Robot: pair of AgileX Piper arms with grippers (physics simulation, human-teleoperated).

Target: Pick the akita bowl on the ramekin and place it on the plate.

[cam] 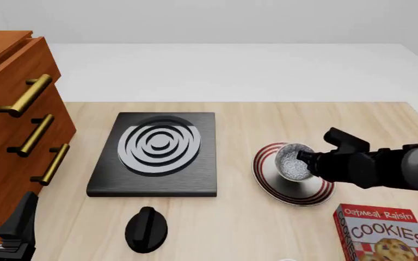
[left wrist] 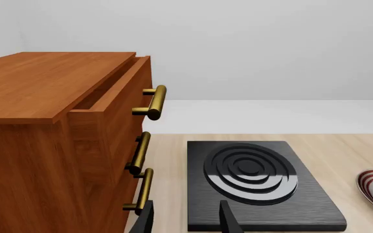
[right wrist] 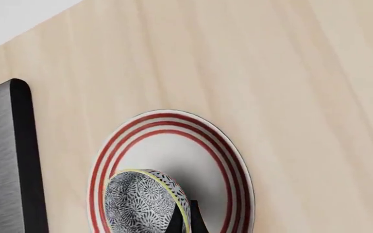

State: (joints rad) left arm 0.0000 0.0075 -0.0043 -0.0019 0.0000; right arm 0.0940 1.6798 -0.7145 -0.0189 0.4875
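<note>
- Bowl position: the akita bowl (cam: 292, 161) is seen tipped on its side over the plate (cam: 271, 187), its opening turned toward the black slab; whether it rests on the plate or hangs just above it cannot be told.
- In the right wrist view the akita bowl (right wrist: 141, 204) is shown over the near part of the plate (right wrist: 173, 145), and the bowl's yellow-green rim is pinched between the 2 dark fingertips (right wrist: 175, 218).
- The right gripper (cam: 303, 159) is clamped on the akita bowl's rim; the right arm is seen reaching in from the right side, level over the plate's right edge.
- The plate lies flat on the wooden table (cam: 245, 228), just to the right of the black slab (cam: 158, 157) with its white rings, the 2 apart.
- The left gripper (left wrist: 185, 218) is seen with its 2 fingers apart and nothing between them, low at the table's near left corner beside the wooden cabinet (cam: 13, 136).
- The cabinet carries 3 brass handles (cam: 26, 95), and its top drawer is shown slightly pulled out in the left wrist view.
- A black knob-shaped object (cam: 146, 229) sits on the table in front of the slab.
- A cookie box (cam: 383, 234) lies at the near right, near the plate but not touching it.
</note>
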